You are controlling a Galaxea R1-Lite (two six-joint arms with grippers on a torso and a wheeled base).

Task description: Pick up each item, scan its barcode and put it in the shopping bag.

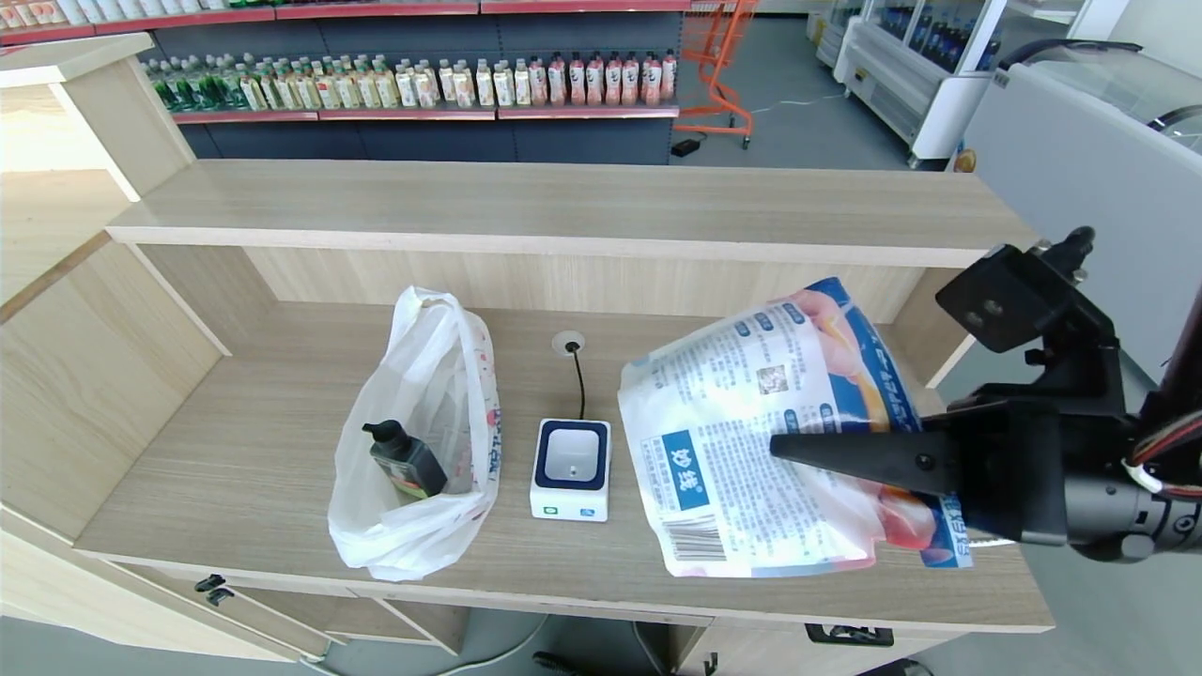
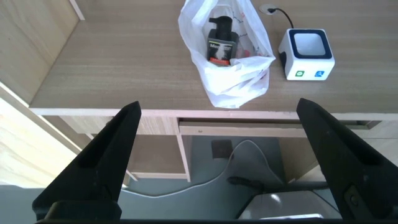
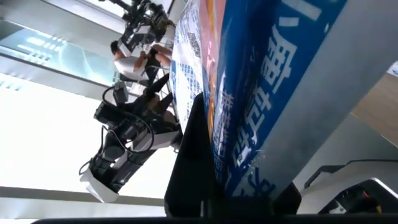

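Observation:
My right gripper is shut on a large white and blue food pouch, holding it above the right side of the counter with its printed back and barcode facing me. In the right wrist view the pouch is clamped against a black finger. The white barcode scanner sits mid-counter, left of the pouch. A white shopping bag stands open further left with a dark pump bottle inside. My left gripper hangs open in front of the counter edge, below the bag and scanner.
The wooden counter has a raised back shelf and side walls. A cable runs from the scanner to a grommet. Shelves of bottles stand far behind.

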